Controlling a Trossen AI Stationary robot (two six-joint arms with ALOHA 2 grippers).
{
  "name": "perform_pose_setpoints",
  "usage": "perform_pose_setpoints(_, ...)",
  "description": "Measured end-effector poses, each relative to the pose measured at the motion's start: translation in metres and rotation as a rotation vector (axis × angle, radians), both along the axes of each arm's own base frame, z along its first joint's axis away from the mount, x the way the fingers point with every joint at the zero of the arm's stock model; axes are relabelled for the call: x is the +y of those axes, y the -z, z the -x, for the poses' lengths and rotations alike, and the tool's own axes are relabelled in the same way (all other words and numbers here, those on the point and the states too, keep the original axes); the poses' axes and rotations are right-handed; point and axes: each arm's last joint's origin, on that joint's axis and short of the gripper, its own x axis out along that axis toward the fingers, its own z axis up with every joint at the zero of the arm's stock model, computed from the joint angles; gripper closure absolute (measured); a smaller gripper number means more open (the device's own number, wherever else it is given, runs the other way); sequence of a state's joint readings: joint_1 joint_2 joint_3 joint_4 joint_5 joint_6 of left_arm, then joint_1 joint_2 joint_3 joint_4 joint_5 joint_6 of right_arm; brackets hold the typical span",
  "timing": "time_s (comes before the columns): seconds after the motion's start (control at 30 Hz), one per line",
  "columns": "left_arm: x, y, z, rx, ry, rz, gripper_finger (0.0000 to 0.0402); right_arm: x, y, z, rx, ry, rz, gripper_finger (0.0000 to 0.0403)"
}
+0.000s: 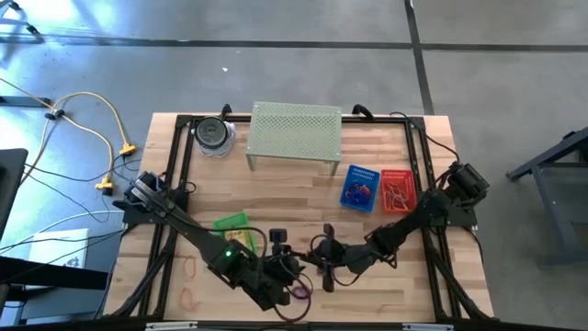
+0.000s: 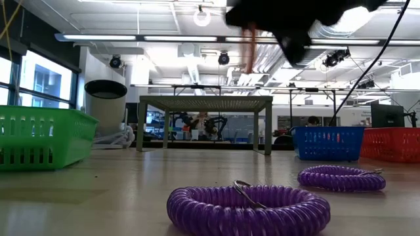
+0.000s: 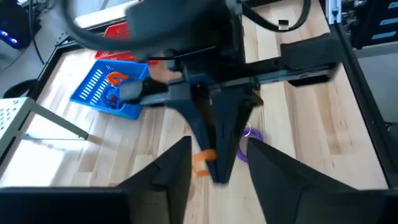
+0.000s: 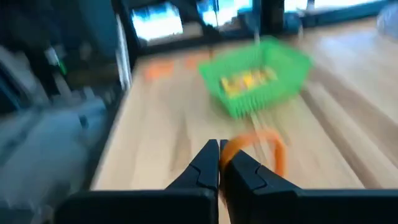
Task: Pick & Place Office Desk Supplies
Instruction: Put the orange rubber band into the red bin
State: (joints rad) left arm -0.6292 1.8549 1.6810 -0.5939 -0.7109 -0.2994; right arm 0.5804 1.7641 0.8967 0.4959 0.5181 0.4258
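My right pincer [image 4: 219, 149] is pressed together on a thin orange loop [image 4: 277, 146], pinching just a short bit of its rim while the rest hangs free off the tips. All of this is down at the table's 6 o'clock in the high view. The left pincer [image 3: 219, 142] sits right beside mine at about 8 o'clock, fingers spread, holding nothing.

My take on handling: the loop looks feather-light and floppy, so it'll swing and could slip out of a weak pinch. Grabbing across the band is the way to go.

Looks-wise it's a skinny bright orange ring, no thicker than a cord. The purple coil loops [image 2: 248, 208] on the wood just below are chunkier and springy. The red basket [image 1: 397, 190] is at 2 o'clock from me.
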Motion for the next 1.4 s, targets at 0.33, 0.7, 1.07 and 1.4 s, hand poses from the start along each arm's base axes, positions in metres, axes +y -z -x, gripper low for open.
perform_pose_setpoints(0.33, -0.006, 0.000, 0.004, -0.023, -0.041, 0.105, 0.0225, -0.011, -0.034, 0.069, 0.276, 0.194, -0.001, 0.0400)
perform_pose_setpoints(0.7, 0.004, 0.014, -0.012, 0.050, -0.029, 0.204, 0.0224, -0.039, -0.065, 0.132, 0.447, 0.317, -0.121, 0.0400)
perform_pose_setpoints(1.07, 0.014, 0.030, -0.030, 0.057, -0.078, 0.228, 0.0224, -0.104, -0.068, 0.170, 0.856, 0.693, -0.137, 0.0400)
perform_pose_setpoints(1.4, -0.001, 0.028, -0.024, 0.019, -0.081, 0.290, 0.0224, -0.145, -0.068, 0.170, 1.135, 0.753, -0.058, 0.0400)
